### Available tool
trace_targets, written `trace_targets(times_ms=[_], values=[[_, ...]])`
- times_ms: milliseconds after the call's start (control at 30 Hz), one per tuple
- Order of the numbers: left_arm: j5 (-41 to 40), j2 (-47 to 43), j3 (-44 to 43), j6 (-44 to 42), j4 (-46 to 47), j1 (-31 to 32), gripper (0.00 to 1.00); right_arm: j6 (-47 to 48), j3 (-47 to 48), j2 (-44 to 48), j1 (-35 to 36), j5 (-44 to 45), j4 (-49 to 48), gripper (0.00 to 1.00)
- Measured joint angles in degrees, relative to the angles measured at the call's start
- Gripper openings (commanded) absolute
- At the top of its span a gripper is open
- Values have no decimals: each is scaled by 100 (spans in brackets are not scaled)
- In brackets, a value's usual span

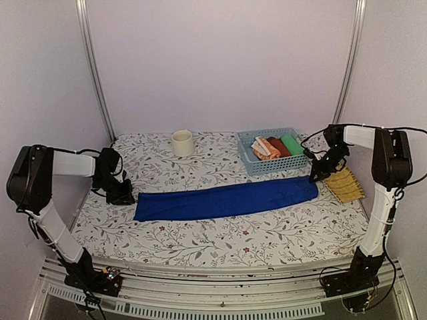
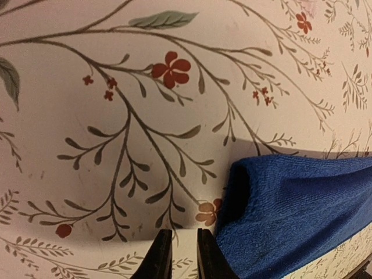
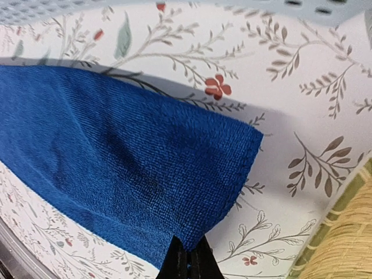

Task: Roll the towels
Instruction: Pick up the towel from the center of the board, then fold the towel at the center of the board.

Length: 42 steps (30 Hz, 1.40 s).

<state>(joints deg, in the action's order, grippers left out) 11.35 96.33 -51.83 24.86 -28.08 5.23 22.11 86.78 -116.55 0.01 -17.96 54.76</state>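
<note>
The royal blue towel (image 1: 227,200) lies folded into a long narrow strip across the middle of the table. My left gripper (image 1: 123,195) sits low just off its left end. In the left wrist view the left gripper (image 2: 178,256) has a narrow gap with only tablecloth in it, and the blue towel (image 2: 302,203) lies against the right finger. My right gripper (image 1: 315,175) is at the strip's right end. In the right wrist view the right gripper (image 3: 189,261) is shut on the near edge of the blue towel (image 3: 116,163). The orange-salmon towel (image 1: 265,149) lies rolled in the basket.
A blue plastic basket (image 1: 250,163) at the back right also holds a red roll (image 1: 279,147) and a green roll (image 1: 291,144). A cream cup (image 1: 183,143) stands at the back centre. A yellow woven mat (image 1: 345,185) lies at the right edge, beside the right gripper.
</note>
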Motion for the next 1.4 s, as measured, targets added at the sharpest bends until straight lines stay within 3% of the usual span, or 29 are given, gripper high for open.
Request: trace_targets(times_ms=[667, 1100, 1400], values=[[-87, -2, 127, 4, 42, 232, 18, 520, 1331, 17, 94, -2771, 1593, 3], [-127, -2, 181, 74, 184, 437, 17, 529, 1906, -680, 1648, -3633, 1891, 3], [-105, 7, 223, 125, 337, 546, 17, 302, 2841, -1198, 2173, -3810, 1912, 3]])
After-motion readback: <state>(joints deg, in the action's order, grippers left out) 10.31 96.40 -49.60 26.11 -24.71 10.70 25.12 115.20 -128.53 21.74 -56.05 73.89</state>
